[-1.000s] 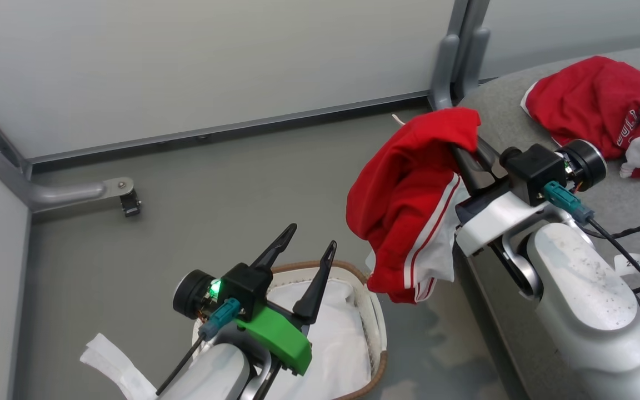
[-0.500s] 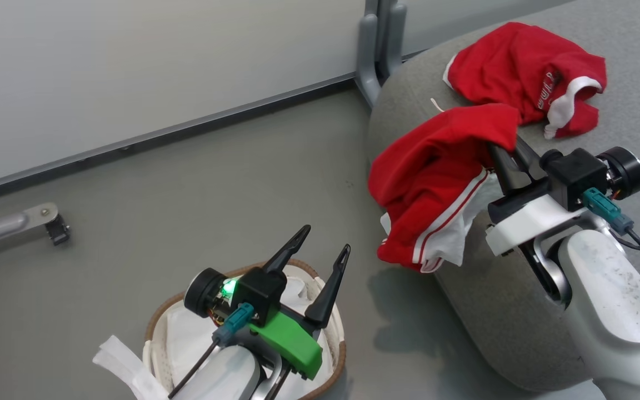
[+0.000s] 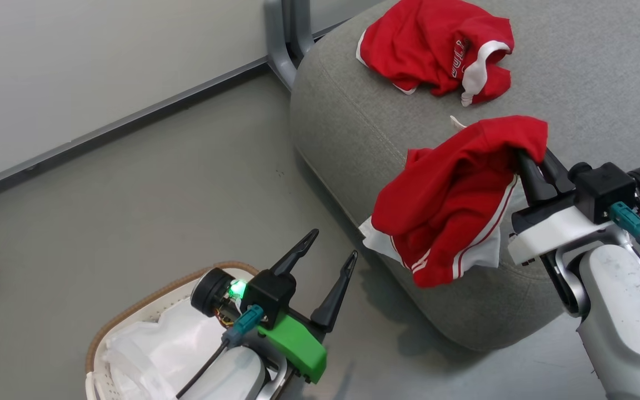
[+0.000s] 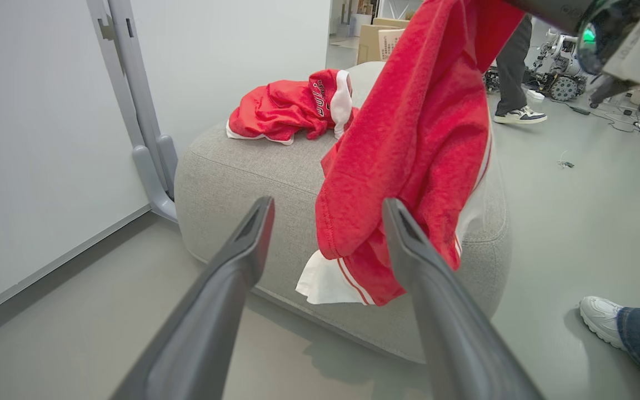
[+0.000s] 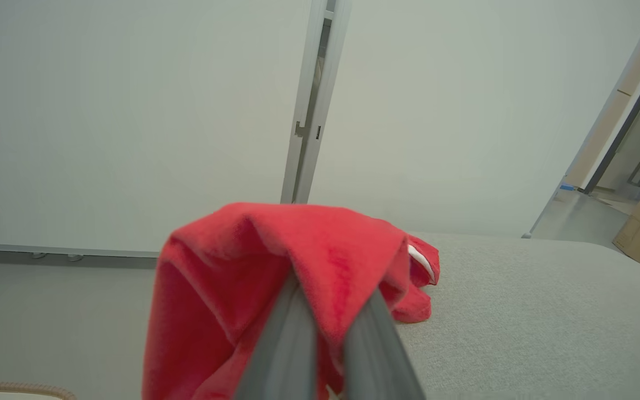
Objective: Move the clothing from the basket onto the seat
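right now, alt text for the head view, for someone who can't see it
The right gripper, shut on a red garment with white stripes, holds it over the near edge of a grey seat, where a second red garment lies. At lower left the open left gripper hovers by the basket, which holds a white cloth.

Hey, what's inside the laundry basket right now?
A crumpled white cloth lies in the basket. Whatever lies beneath it is covered, and the left arm hides the basket's near side.
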